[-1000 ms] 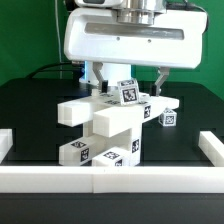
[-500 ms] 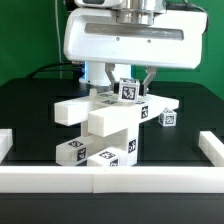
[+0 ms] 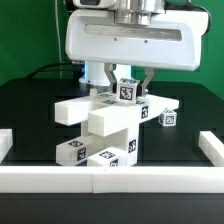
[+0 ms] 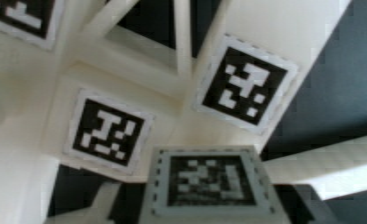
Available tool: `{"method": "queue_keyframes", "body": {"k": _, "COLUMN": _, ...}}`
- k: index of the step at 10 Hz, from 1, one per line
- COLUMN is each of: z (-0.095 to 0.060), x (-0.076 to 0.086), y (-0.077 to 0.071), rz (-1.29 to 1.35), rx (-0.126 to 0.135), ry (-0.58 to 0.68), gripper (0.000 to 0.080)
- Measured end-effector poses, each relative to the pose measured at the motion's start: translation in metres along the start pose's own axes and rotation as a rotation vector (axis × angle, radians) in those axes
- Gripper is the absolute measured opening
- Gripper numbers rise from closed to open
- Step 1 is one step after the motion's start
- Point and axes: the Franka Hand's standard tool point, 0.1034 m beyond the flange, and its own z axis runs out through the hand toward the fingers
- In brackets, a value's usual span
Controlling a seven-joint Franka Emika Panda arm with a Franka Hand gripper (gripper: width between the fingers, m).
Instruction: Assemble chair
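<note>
The chair (image 3: 105, 128) is a stack of white tagged slabs and bars in the middle of the black table, part joined. At its top sits a white tagged block (image 3: 127, 90), and my gripper (image 3: 127, 88) is shut on it from above, one finger on each side. In the wrist view this block (image 4: 206, 172) fills the space between my gripper's (image 4: 206, 205) dark fingers (image 4: 105, 205). Beyond it are three more tagged faces of the chair's white parts (image 4: 112, 130). A small loose tagged cube (image 3: 168, 119) lies at the exterior view's right of the stack.
A long white border rail (image 3: 110, 181) runs along the front of the table, close to the stack's base. Short white rail ends stand at the exterior view's left (image 3: 4, 142) and right (image 3: 210, 148). A green wall is behind.
The fingers stood wide apart around the top block one second ago. They have since closed onto its sides. The arm and the stack have hardly moved.
</note>
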Motion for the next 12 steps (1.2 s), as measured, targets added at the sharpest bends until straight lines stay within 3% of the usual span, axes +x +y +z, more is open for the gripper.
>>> {"method": "queue_keyframes", "body": {"k": 7, "z": 0.0015, "x": 0.0038, "y": 0.0032, "rz": 0.528, "rx": 0.016, "ry": 0.015, "gripper": 0.0271}}
{"method": "queue_keyframes", "body": {"k": 12, "z": 0.002, "x": 0.0041, "y": 0.0051, "rz": 0.963, "rx": 0.043, "ry": -0.01, "gripper": 0.0271}}
